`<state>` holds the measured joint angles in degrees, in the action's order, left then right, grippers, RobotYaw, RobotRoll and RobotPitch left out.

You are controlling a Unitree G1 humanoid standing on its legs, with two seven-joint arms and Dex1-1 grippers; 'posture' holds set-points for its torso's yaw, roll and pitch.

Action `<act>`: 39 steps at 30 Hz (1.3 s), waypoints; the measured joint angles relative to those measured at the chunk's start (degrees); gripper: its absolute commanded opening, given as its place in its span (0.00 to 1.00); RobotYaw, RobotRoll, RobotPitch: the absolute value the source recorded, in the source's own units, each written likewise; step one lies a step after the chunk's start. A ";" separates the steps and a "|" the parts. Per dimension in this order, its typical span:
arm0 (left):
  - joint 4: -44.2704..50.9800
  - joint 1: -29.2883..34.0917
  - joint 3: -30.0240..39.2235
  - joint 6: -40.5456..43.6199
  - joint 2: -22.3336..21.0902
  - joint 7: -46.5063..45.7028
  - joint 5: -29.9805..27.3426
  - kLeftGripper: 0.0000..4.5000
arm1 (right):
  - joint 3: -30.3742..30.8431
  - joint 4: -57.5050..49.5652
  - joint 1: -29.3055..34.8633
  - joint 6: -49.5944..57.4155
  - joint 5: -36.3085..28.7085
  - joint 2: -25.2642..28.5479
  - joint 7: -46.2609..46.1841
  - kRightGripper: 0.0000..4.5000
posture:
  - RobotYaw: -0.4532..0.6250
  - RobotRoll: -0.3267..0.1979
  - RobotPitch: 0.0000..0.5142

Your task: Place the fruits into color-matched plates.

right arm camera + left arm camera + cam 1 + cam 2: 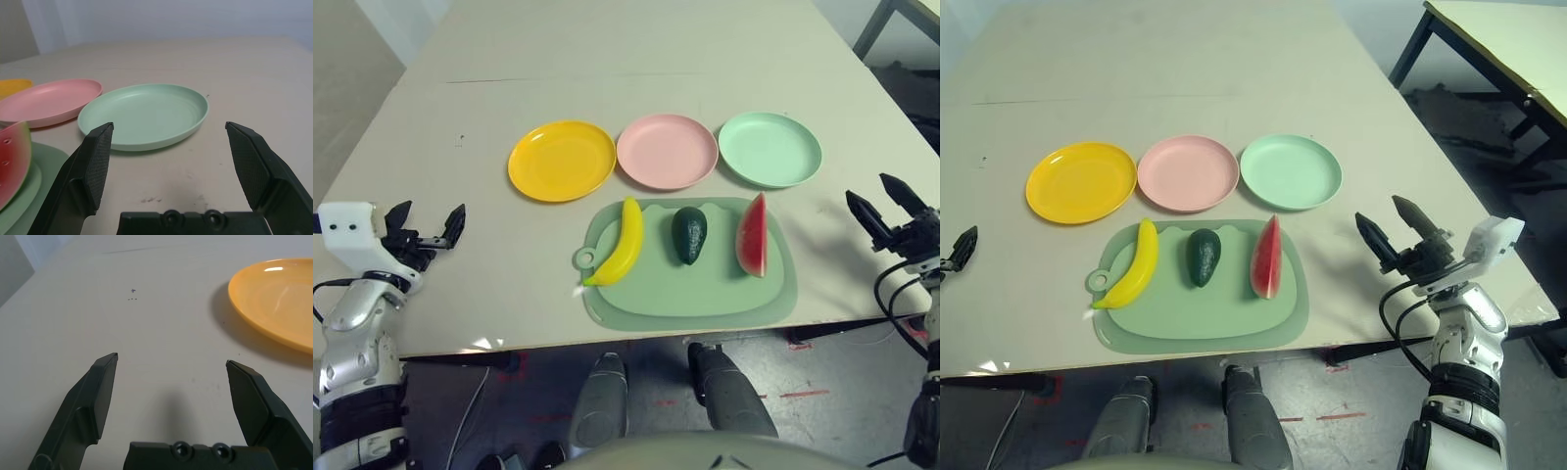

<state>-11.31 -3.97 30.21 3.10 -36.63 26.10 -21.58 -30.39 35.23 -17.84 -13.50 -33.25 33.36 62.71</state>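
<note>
Left eye view: three plates [667,151], three fruits [689,235] on one mat [690,294]; both grippers' jaws apart.

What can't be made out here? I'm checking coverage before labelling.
- Banana: its underside, hidden against the mat.
- Watermelon: cut off by the right wrist view's edge.
- Yellow plate: cut off by the left wrist view's edge.
- Left hand: mostly cut off in the right eye view.
</note>
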 measured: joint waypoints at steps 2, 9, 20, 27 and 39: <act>-0.46 -1.16 -0.11 -0.07 -0.02 0.12 0.04 1.00 | -0.11 0.22 -0.25 -0.42 -0.02 0.09 -0.24 1.00 | 0.45 0.62 0.40; -0.52 -2.06 -1.53 -0.16 0.33 0.30 0.77 1.00 | -0.23 3.08 -1.56 -0.76 0.02 1.16 0.06 1.00 | 0.46 0.62 0.43; 9.40 0.19 -2.12 6.86 0.13 17.49 -15.25 1.00 | -1.20 -7.11 1.90 7.61 -3.76 4.56 0.37 1.00 | 0.42 0.62 0.50; 21.28 0.30 -6.95 19.41 -11.91 42.75 -29.07 1.00 | 0.08 -22.85 0.78 31.15 -9.41 12.07 -9.02 1.00 | 0.33 0.62 0.55; 10.45 -12.48 -20.36 14.83 -13.22 61.03 -20.24 1.00 | 35.68 -33.40 -24.64 30.79 14.70 25.27 4.23 1.00 | 0.22 0.62 0.43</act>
<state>-0.86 -16.45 9.85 17.93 -49.85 87.12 -41.81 5.28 1.83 -42.48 17.29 -18.55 58.63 66.94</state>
